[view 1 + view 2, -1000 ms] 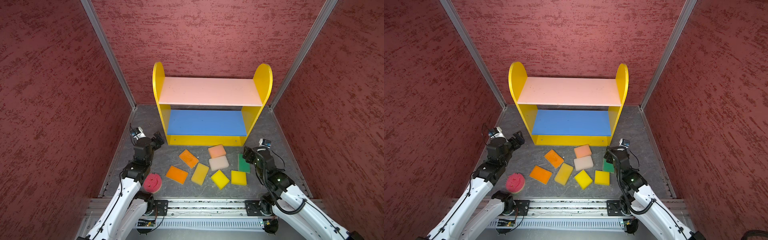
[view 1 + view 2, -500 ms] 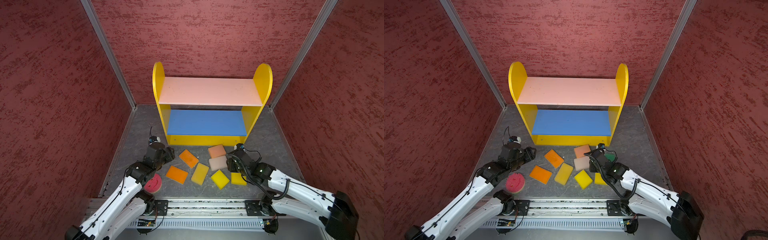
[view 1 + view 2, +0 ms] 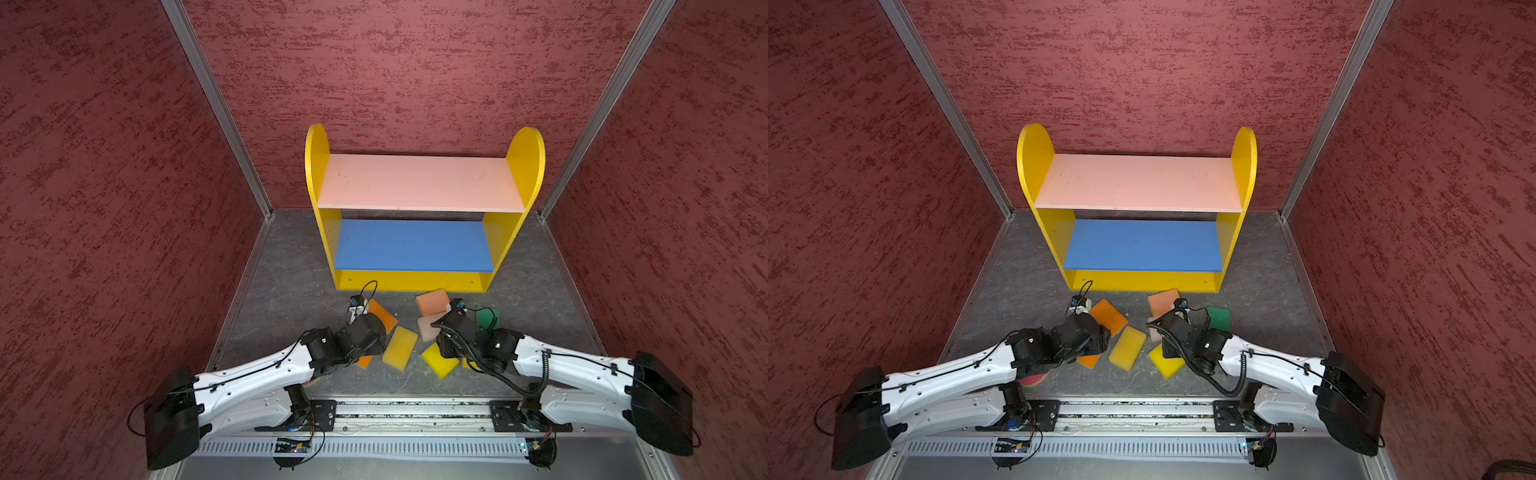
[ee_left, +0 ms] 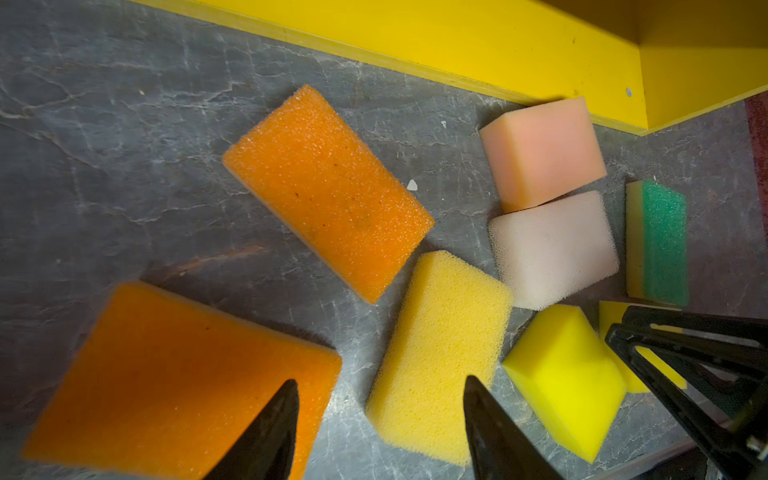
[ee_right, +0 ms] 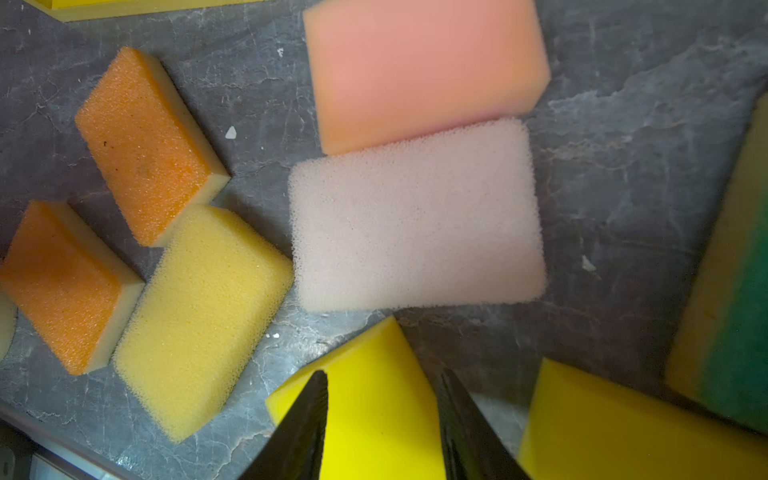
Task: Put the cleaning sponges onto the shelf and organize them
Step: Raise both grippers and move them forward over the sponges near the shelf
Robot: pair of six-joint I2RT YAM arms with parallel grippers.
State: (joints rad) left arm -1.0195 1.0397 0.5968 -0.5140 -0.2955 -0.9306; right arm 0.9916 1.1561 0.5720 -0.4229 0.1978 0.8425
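1. The left end effector [image 4: 381, 380] has its jaws apart and clamps nothing. One tip hangs over the near orange sponge [image 4: 178, 374], the other over the pale yellow sponge [image 4: 440, 353] to its right.
2. The right end effector [image 5: 384, 373] also has its jaws apart, astride a bright yellow sponge [image 5: 374, 399]. The foam shows no squeeze, so I judge it not yet gripped.
3. Every sponge in view lies on the table [image 3: 291, 299], just near of the shelf [image 3: 318, 166]. The shelf's pink and blue boards carry nothing.
4. The sponges are probably light, soft and springy, with a rough surface that grips well. Foam yields, so pinch across the short width at mid-length and close well in.
5. The far orange sponge [image 4: 328, 191] and the green-topped sponge [image 4: 660, 245] carry scourer faces. These are likely stiffer on top, so take them by the sides.
6. The off-white sponge [image 5: 415, 216] touches the peach sponge [image 5: 419, 70], so lifting 1 may drag the other.
7. A 2nd bright yellow sponge [image 5: 623, 428] sits just right of the straddled one and could catch a jaw.
8. The round red-pink sponge [image 3: 1034, 380] is mostly hidden under the left arm.
9. The 2 end effectors work near each other, and the pink board overhangs the blue one.
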